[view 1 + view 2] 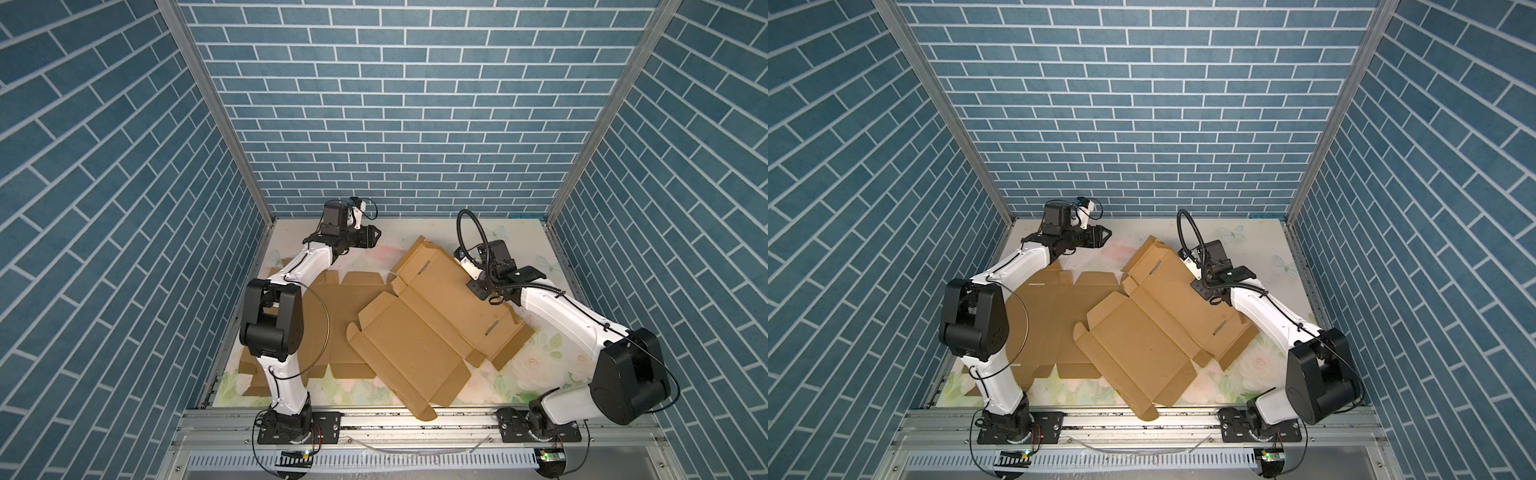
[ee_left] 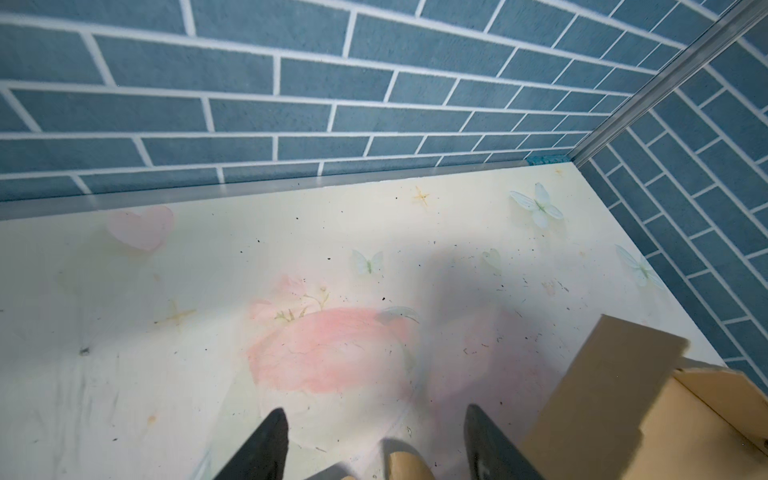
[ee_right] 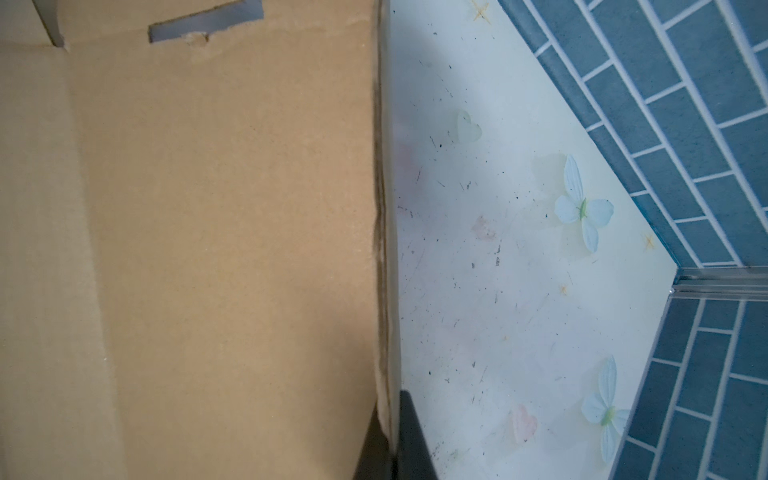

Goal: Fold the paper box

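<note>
The paper box [image 1: 415, 332] [image 1: 1142, 332] is a flat brown cardboard blank lying at an angle across the middle of the table, its flaps partly raised. My right gripper [image 1: 478, 290] [image 3: 390, 436] is shut on the blank's far right edge; in the right wrist view the thin edge of the cardboard [image 3: 208, 208] runs between the two dark fingers. My left gripper [image 1: 376, 237] [image 2: 376, 419] hovers open near the back wall, left of the box's far corner [image 2: 602, 395], with only table and a small cardboard tab under it.
A second flat cardboard blank [image 1: 332, 316] [image 1: 1050, 316] lies under the left arm, partly covered by the first. The floral table [image 1: 519, 237] is walled in by blue brick panels. The box's near corner overhangs the front metal rail [image 1: 374, 424].
</note>
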`<state>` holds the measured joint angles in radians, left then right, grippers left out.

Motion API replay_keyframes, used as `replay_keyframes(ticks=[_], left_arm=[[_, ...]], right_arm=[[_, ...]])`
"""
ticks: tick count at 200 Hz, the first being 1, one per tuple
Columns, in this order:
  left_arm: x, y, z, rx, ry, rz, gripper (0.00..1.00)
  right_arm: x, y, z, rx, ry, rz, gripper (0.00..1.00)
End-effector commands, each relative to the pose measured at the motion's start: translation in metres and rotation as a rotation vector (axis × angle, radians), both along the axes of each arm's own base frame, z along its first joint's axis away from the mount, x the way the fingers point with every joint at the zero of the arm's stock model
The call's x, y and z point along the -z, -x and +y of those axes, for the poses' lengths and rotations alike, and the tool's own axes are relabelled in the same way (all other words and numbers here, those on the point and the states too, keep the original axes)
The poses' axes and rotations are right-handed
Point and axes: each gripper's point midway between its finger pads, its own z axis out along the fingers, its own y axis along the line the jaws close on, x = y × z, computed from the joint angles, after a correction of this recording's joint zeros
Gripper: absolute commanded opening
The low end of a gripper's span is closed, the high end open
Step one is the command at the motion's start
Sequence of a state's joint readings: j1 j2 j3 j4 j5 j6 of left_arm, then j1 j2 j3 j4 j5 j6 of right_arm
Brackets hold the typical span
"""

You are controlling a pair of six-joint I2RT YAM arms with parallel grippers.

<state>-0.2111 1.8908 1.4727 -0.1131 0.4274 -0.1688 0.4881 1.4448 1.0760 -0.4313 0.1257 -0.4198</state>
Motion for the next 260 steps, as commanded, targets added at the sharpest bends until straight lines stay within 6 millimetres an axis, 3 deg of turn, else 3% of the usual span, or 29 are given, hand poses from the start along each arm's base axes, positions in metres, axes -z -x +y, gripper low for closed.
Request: replay_keyframes(ticks=[1, 68, 112, 154, 203, 224, 260], left_arm=[[0.006, -0.004, -0.018, 0.046, 0.026, 0.033, 0.68], [0.038, -0.035, -0.04, 0.09, 0.044, 0.103, 0.67], [0.049, -0.018, -0.077, 0.202, 0.065, 0.142, 0.67], [0.056, -0.004, -0.095, 0.296, 0.161, 0.223, 0.65], [0.036, 0.008, -0.106, 0.333, 0.198, 0.196, 0.64], [0.042, 0.013, -0.106, 0.33, 0.17, 0.187, 0.64], [0.069, 0.016, -0.102, 0.308, 0.144, 0.229, 0.64]], right_arm=[[-0.005, 0.007, 0.009, -0.055, -0.038, -0.01, 0.0], [-0.014, 0.007, 0.01, -0.06, -0.05, -0.031, 0.0], [-0.019, 0.001, 0.008, -0.031, -0.051, -0.069, 0.0], [-0.027, -0.006, 0.005, -0.017, -0.042, -0.122, 0.0], [-0.034, -0.02, -0.008, 0.019, 0.085, -0.246, 0.0], [-0.031, -0.02, -0.005, -0.014, 0.184, -0.308, 0.0], [-0.023, -0.017, 0.002, -0.075, 0.344, -0.394, 0.0]])
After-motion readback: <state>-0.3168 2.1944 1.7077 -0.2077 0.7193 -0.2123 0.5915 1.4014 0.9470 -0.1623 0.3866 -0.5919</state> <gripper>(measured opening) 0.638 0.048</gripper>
